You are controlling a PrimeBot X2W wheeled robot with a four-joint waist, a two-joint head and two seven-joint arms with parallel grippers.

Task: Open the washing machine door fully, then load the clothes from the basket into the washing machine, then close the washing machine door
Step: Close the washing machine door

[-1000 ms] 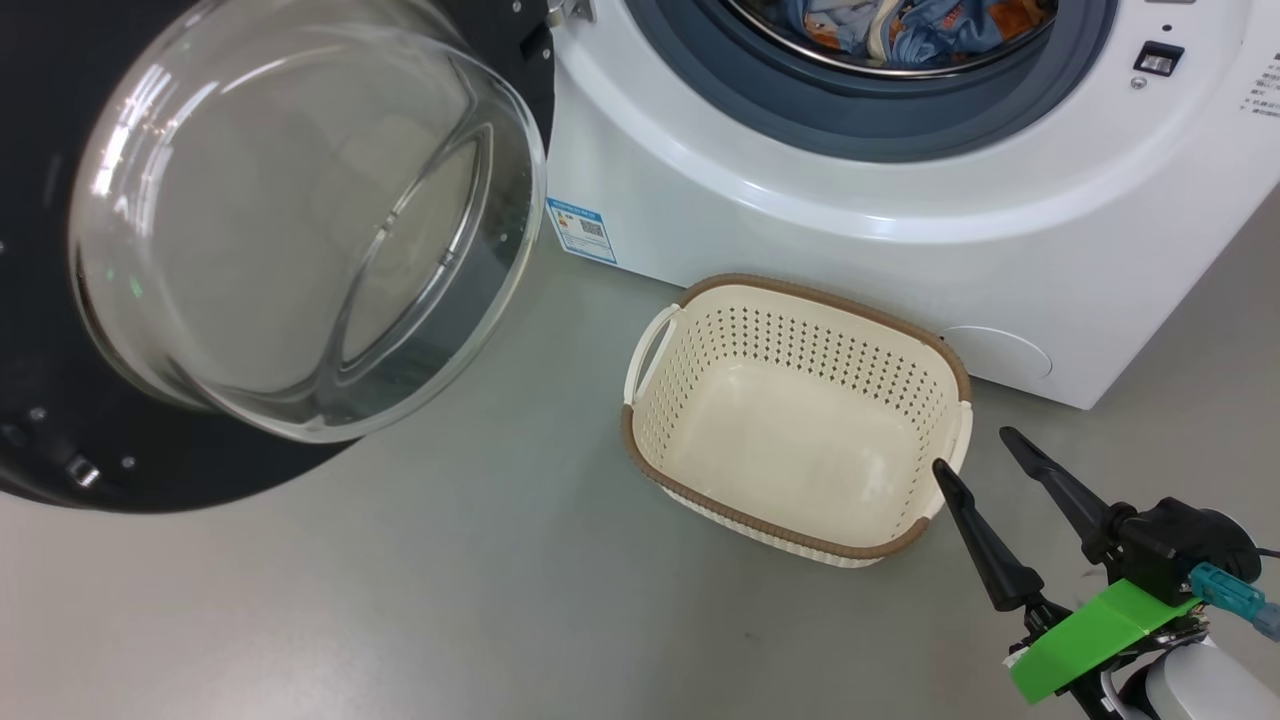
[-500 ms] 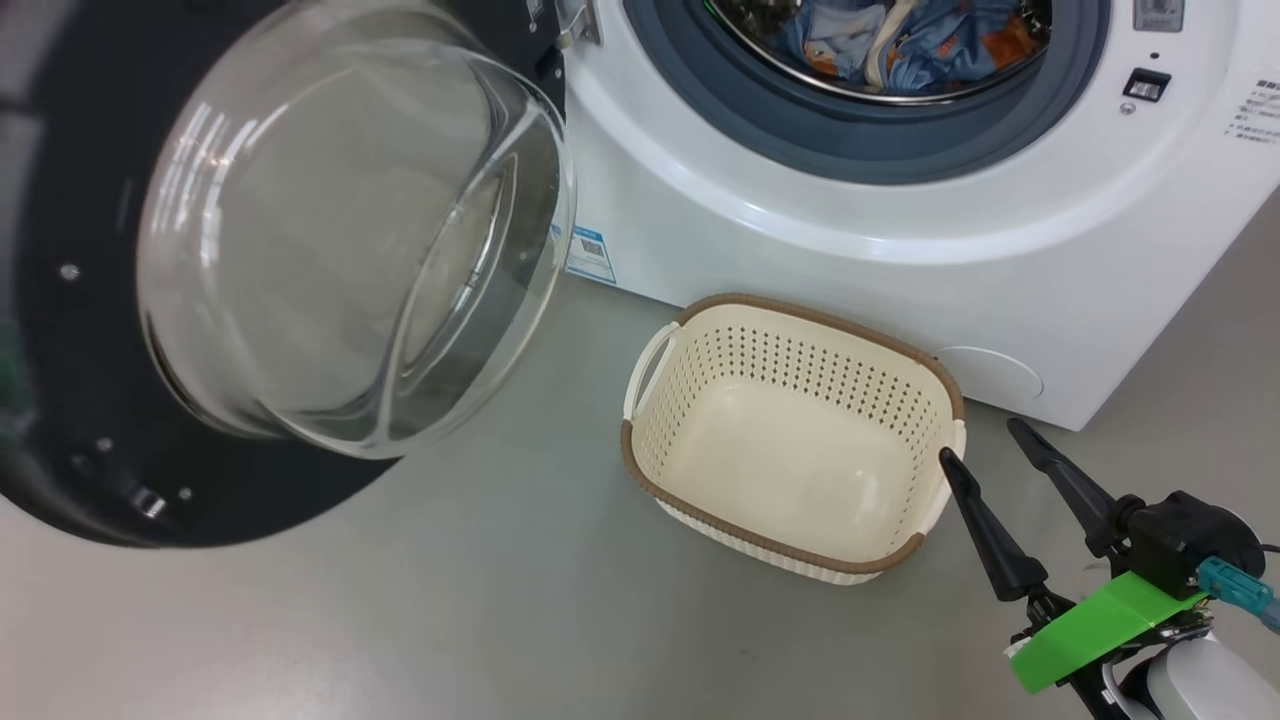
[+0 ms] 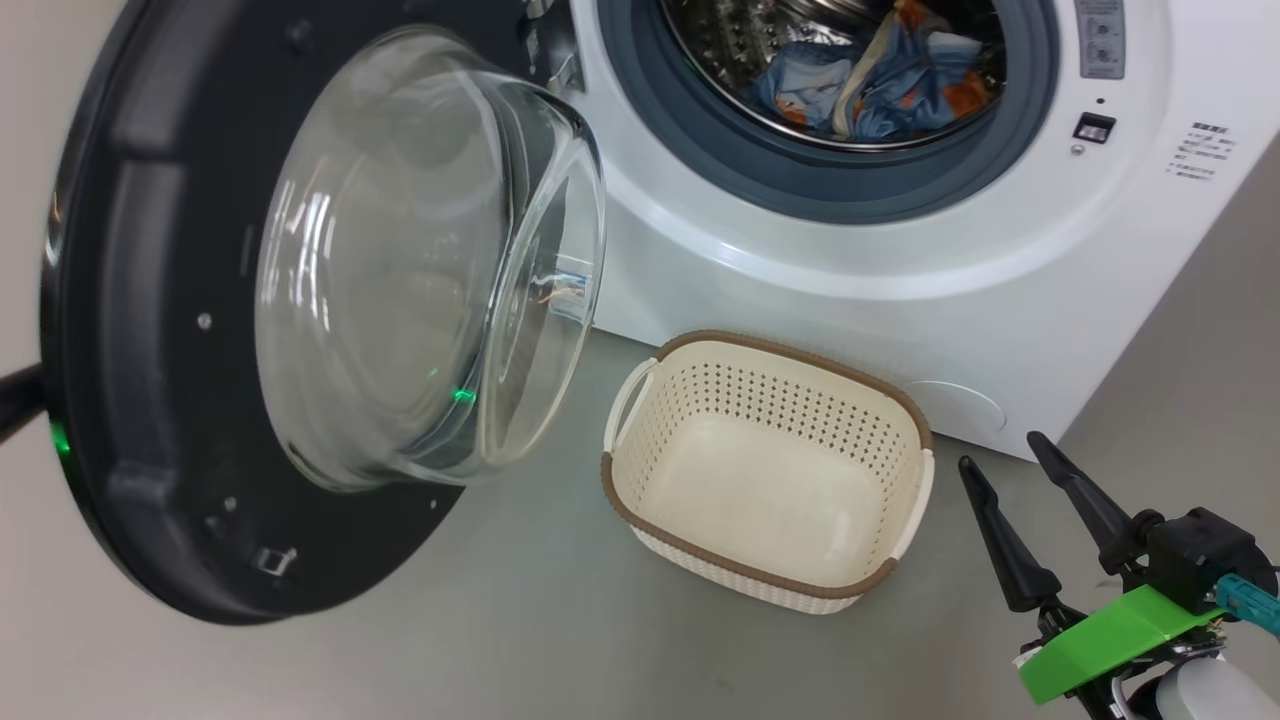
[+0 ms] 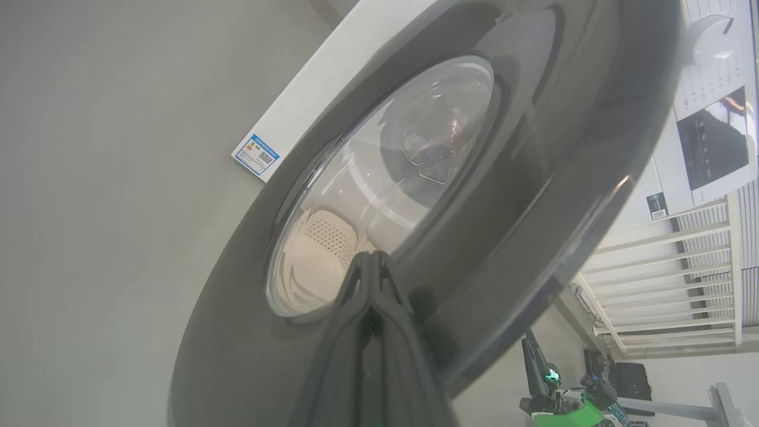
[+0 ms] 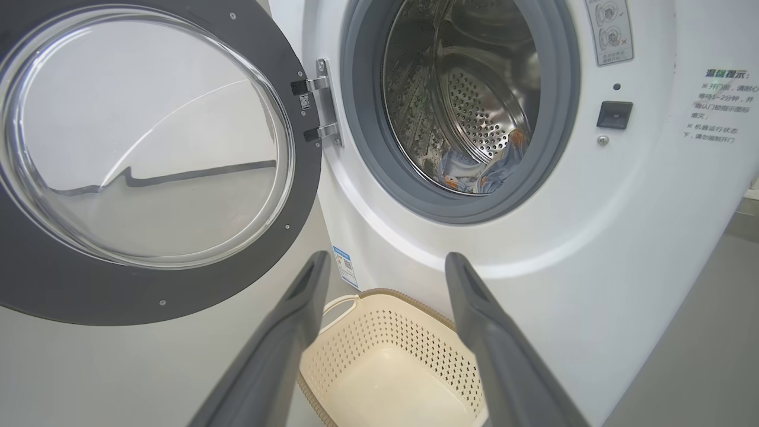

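Clothes (image 3: 880, 80) down in drum (image 3: 720, 30) of washing machine (image 3: 900, 300); basket (image 3: 760, 400) bare on floor (image 3: 500, 620) at its foot; door (image 3: 130, 330) wide open. At door's outer face, left fingers (image 4: 370, 308) pressed together, nothing held; right fingers (image 3: 1003, 550) spread, empty. Likely trouble: slip off gloss, cloth nipped at gasket (image 3: 700, 170).

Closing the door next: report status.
Left gripper shut at outer face of open washing machine door; right gripper open, free. Clothes in drum, basket empty. Nothing blocking.

Bright, even light, soft shadows. Glare streaks on the door (image 3: 330, 230) glass. Left wrist view hazy, edges warped.
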